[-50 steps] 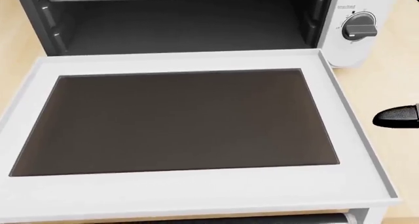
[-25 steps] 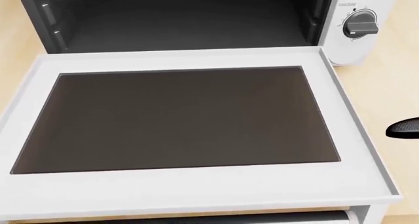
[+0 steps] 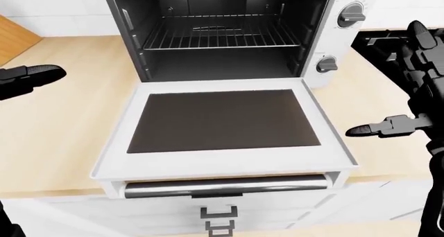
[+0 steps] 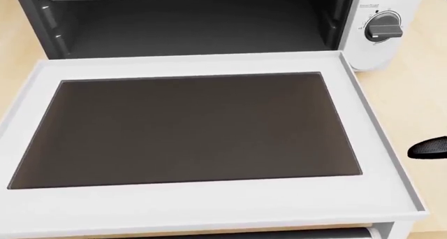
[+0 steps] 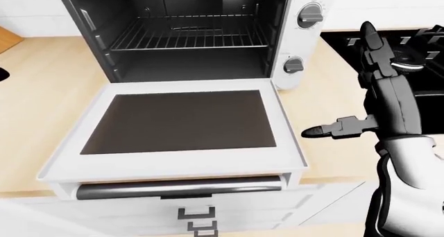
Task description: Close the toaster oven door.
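- toaster oven door (image 3: 222, 122) lies flat open across centre of left-eye view, overhanging the desk (image 3: 62, 117) edge; handle bar (image 3: 225, 185) along its lower edge, open air below it.
- bare desk strip left of door, left robot hand (image 3: 31, 78) hovers over it at left edge.
- right of door: narrower desk strip, right robot hand (image 5: 378, 107) there, fingers spread, thumb tip near the door's side rim.
- black stove (image 5: 409, 39) upper right of right-eye view bounds that side.

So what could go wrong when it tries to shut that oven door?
The door lies flat open, and both hands are off to its sides, touching nothing. The handle hangs past the counter edge, so a hand might miss it or slip off. The right hand is also near the knobs and could bump one.
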